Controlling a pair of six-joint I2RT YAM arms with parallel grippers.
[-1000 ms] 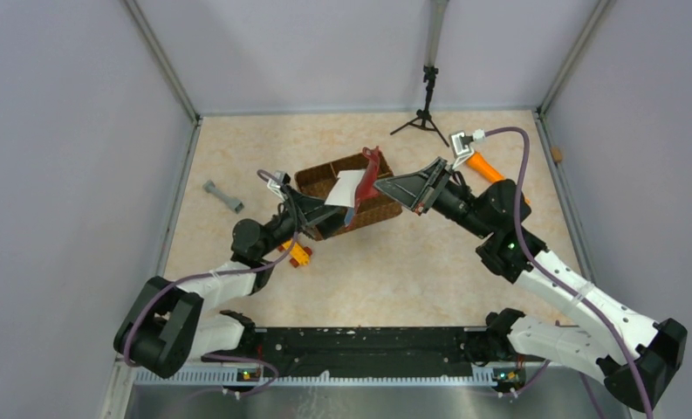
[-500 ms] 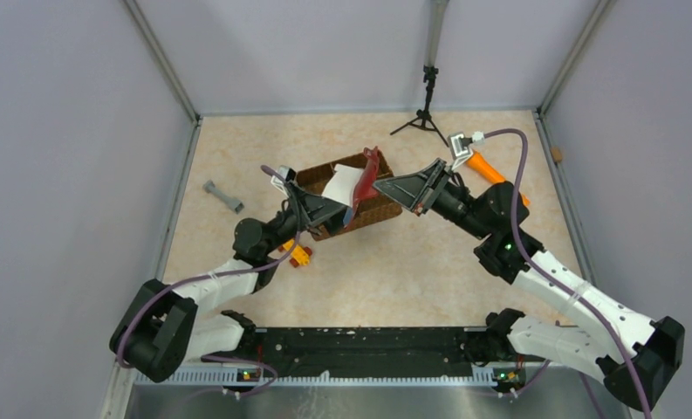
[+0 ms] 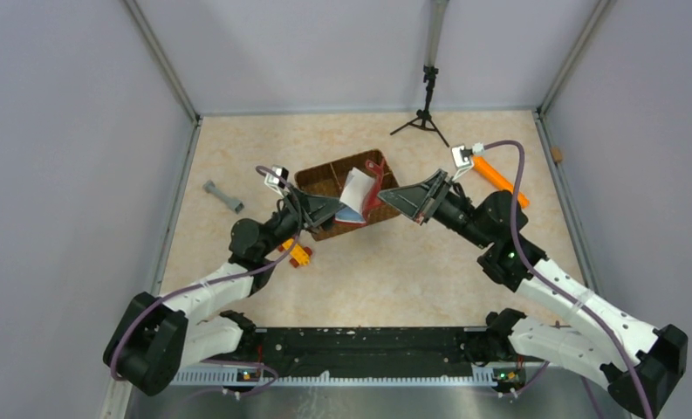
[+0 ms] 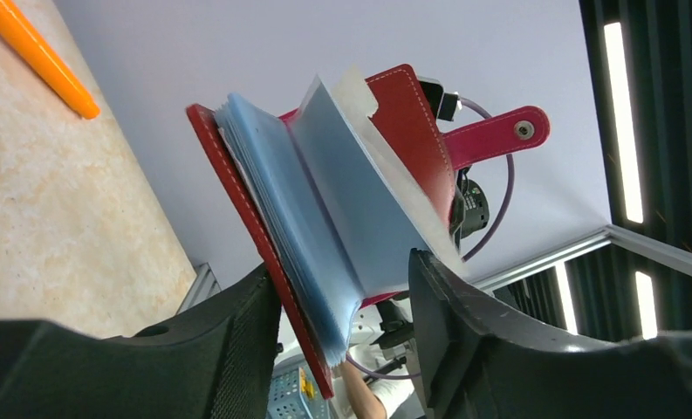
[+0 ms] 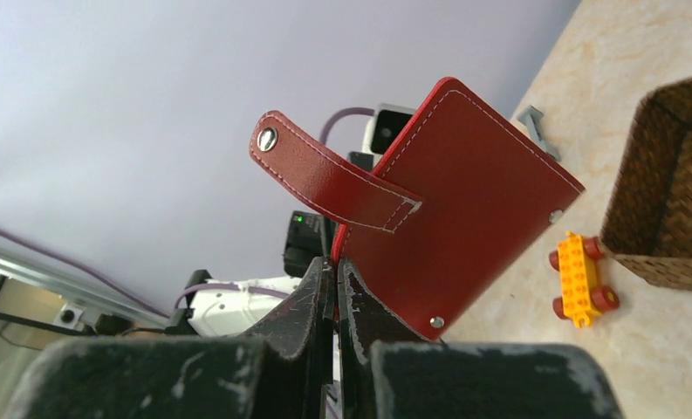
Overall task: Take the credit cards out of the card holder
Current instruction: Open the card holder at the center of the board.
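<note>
The dark red card holder [image 3: 374, 179] hangs open in the air above the wicker basket, held between my two grippers. In the left wrist view its red cover [image 4: 412, 113] and pale blue sleeves [image 4: 325, 201] stand between my left gripper's [image 4: 340, 266] spread fingers; the cover's edge rests against one finger, and the jaws are not closed on it. My left gripper [image 3: 339, 209] is on the holder's left side. My right gripper [image 3: 387, 194] is shut on the edge of the holder's other cover [image 5: 464, 227], jaws pinched together [image 5: 335, 262]. The strap tab [image 5: 325, 179] sticks out. The credit cards are hidden.
The brown wicker basket [image 3: 320, 179] stands below the holder, also in the right wrist view [image 5: 665, 175]. An orange-yellow toy block car [image 3: 298, 253] lies near the left arm. An orange stick [image 3: 496, 177] lies at right, a grey piece [image 3: 223, 196] at left, a small tripod [image 3: 427, 109] at the back.
The right gripper has moved down with the cover. The left gripper has crept up to the sleeves. The open pages now look narrower and more upright.
</note>
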